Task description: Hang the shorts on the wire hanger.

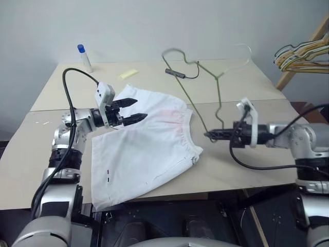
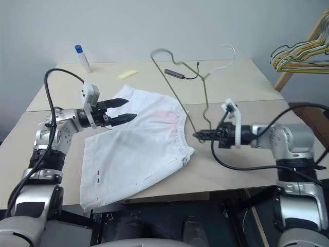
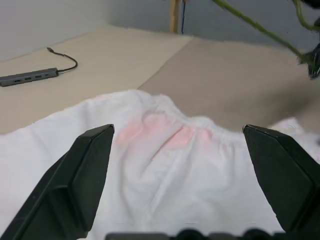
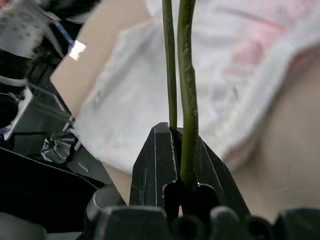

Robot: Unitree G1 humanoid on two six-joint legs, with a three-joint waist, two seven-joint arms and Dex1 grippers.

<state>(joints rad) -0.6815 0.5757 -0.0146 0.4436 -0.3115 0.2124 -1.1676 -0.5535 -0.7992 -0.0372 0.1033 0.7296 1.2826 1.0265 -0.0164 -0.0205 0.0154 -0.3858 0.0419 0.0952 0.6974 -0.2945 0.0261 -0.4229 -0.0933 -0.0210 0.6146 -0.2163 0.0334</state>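
Note:
The white shorts (image 1: 149,149) lie flat on the table (image 1: 247,170), gathered waistband toward the right, with a faint pink patch (image 3: 165,132) near the waistband. My left gripper (image 1: 140,108) hovers open just above the shorts' far left part, with nothing between its fingers (image 3: 75,190). My right gripper (image 1: 208,135) is shut on the wire hanger (image 1: 219,90), pinching two of its thin wires (image 4: 187,75) together. The hanger stands upright off the table, just right of the waistband, and its hook points away toward the wall.
A blue-capped white bottle (image 1: 84,57), a yellow slip (image 1: 128,73) and a dark USB hub with its cable (image 1: 175,73) lie at the back of the table. A bunch of coloured hangers (image 1: 303,55) hangs on a wooden rack at the far right.

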